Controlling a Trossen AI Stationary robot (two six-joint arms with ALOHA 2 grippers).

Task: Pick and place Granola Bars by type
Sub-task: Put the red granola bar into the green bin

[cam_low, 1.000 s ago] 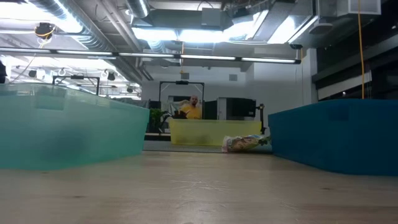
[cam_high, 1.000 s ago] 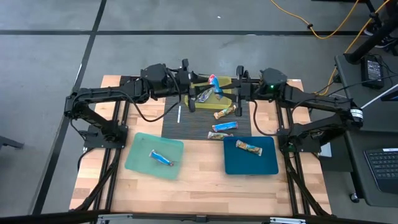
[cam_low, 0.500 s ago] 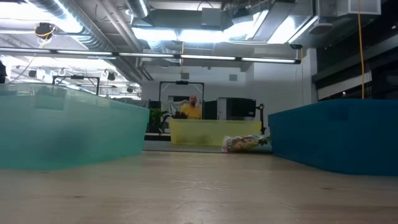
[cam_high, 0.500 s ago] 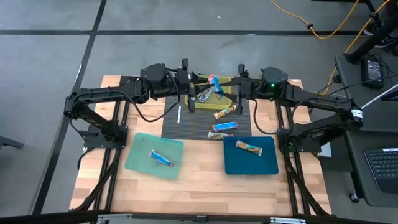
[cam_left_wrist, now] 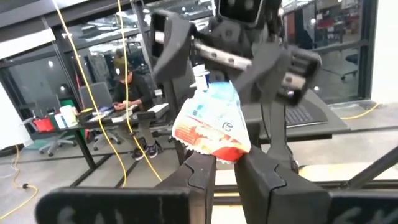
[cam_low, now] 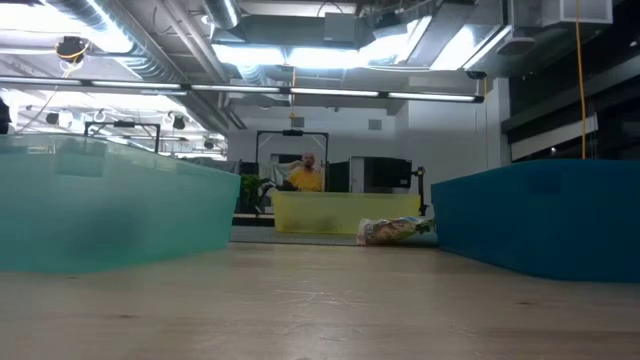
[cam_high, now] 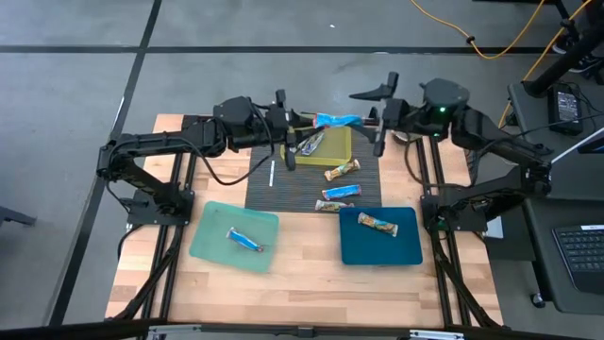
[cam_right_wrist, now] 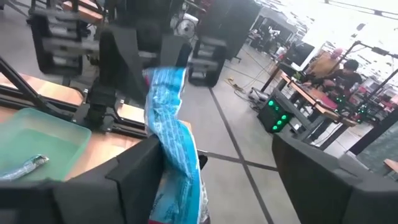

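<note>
A bright blue granola bar [cam_high: 338, 120] hangs level above the yellow tray [cam_high: 342, 142] at the far middle of the table. My left gripper [cam_high: 293, 127] is shut on its left end. My right gripper [cam_high: 376, 118] stands open at the bar's right end, one finger on each side of it. In the right wrist view the bar [cam_right_wrist: 177, 130] lies close beside one finger [cam_right_wrist: 134, 171]. A silvery bar [cam_high: 311, 144] lies in the yellow tray. Two tan bars [cam_high: 342, 170] [cam_high: 332, 206] and a blue bar [cam_high: 340, 193] lie on the dark mat. My left gripper pinches the bar's red-and-white end [cam_left_wrist: 214, 144] between its two fingers. The fingers come level from the table's left and lie along the bar. The bar sticks out toward the right gripper, clear of the tray. My right gripper: I cannot tell whether its one finger touches the bar.
A green tray [cam_high: 212, 247] at the near left holds one blue bar [cam_high: 245, 240]. A blue tray [cam_high: 401, 247] at the near right holds one tan bar [cam_high: 377, 224]. A thin white stick [cam_high: 272, 174] lies on the mat's left edge. Bare wood shows between the trays.
My right gripper has opened wide, let go of the blue bar's right end, and drawn back toward the table's right edge and up. The bar, tilted before between both grippers, now stretches level from my left gripper, which has kept its place.
</note>
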